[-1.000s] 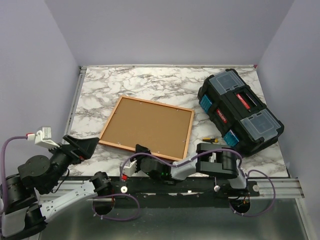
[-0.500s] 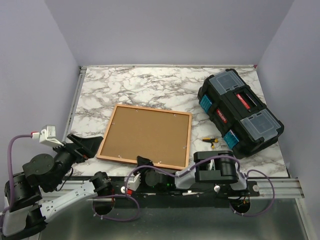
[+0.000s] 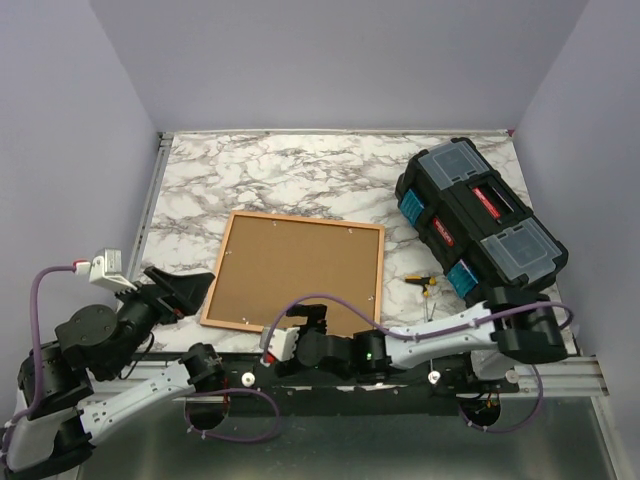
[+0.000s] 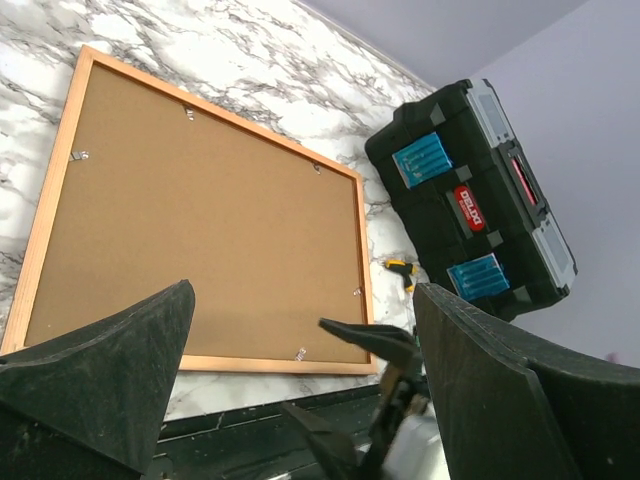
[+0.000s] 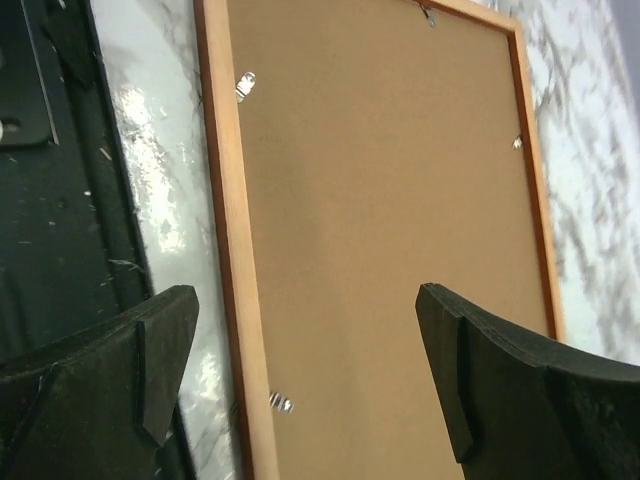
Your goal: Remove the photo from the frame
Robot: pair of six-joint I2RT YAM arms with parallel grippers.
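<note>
The right pincer [image 3: 308, 322] is black; just beyond it, the frame [image 3: 295, 272] has a thin light-wood rim, and its backing board [image 5: 380, 200] is plain mid-brown, dotted with small silver clips [image 5: 245, 85]; the table [image 3: 270, 170] under both is white marble veined in grey; well to that pincer's right, the toolbox [image 3: 480, 232] is black with blue latches, smoky grey lids and a red label; nearer, a small tool [image 3: 422, 281] is yellow and black; the left pincer [image 3: 190, 290] is black too, its cable [image 3: 36, 290] purple; the walls [image 3: 330, 60] are pale lavender.
</note>
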